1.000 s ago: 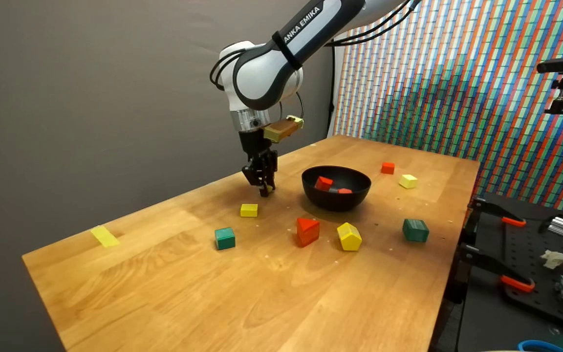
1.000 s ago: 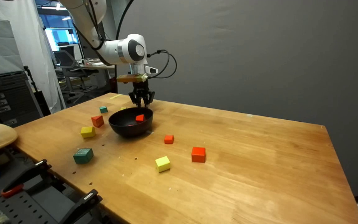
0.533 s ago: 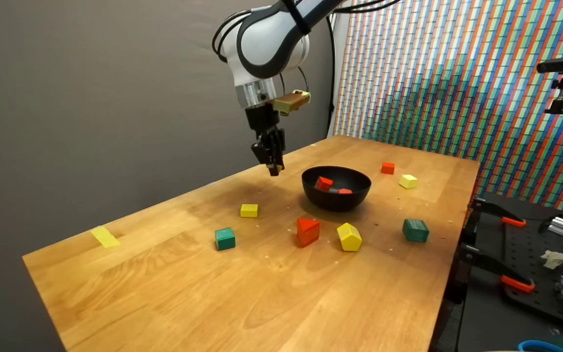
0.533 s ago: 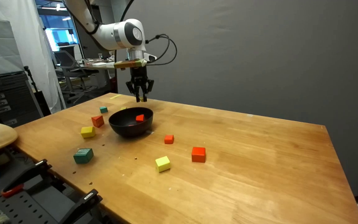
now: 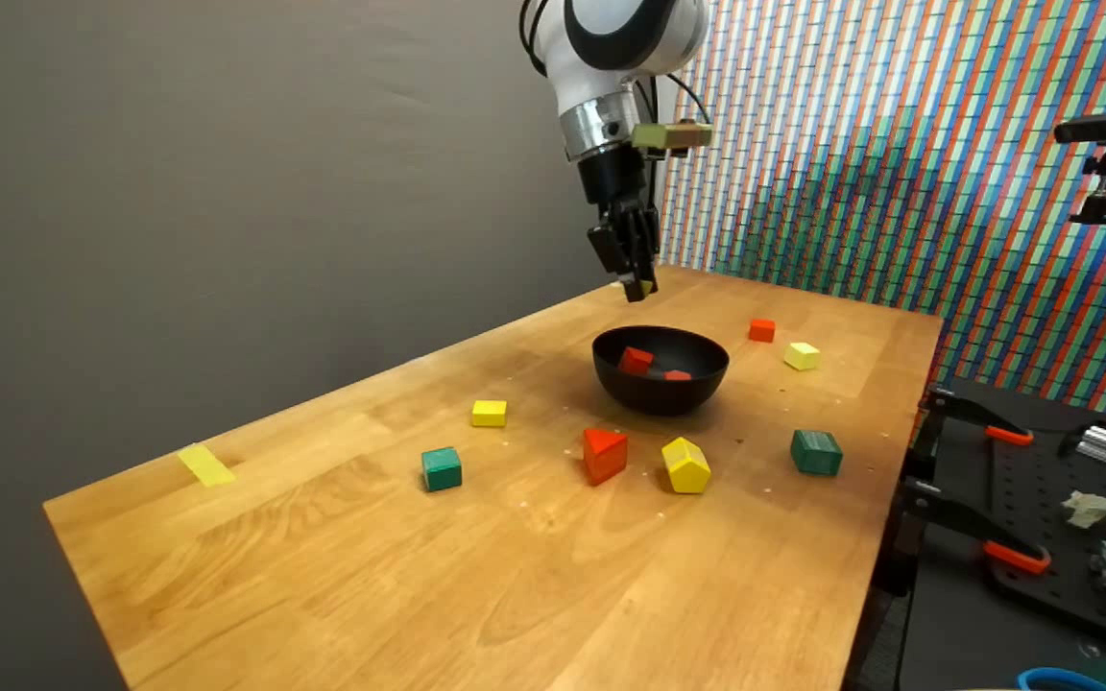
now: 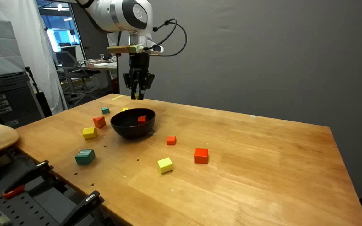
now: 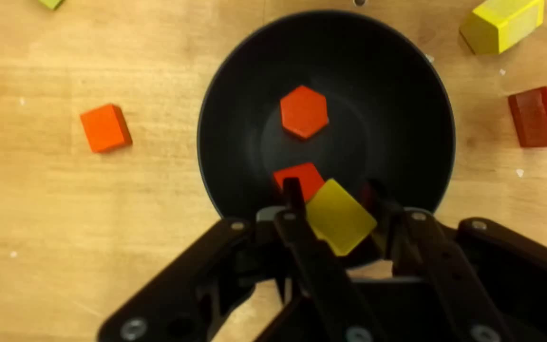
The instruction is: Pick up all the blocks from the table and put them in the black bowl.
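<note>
Two red blocks (image 7: 304, 112) lie in the black bowl (image 7: 392, 76), and the jaws, clamped on a yellow block (image 7: 340, 214), hang above it. Eight other blocks (image 6: 201, 156) on the bench (image 6: 269, 175), either side of the bowl, seem left to collect

Grey wall (image 6: 247, 56) — white curtain (image 6: 31, 40)

- We see shadow beneath the round black bowl (image 5: 661, 395).
- We notice pale sheen across the light wood-plank surface (image 6: 244, 179).
- Our wrist view blurs the black jointed hand (image 7: 335, 209).
</note>
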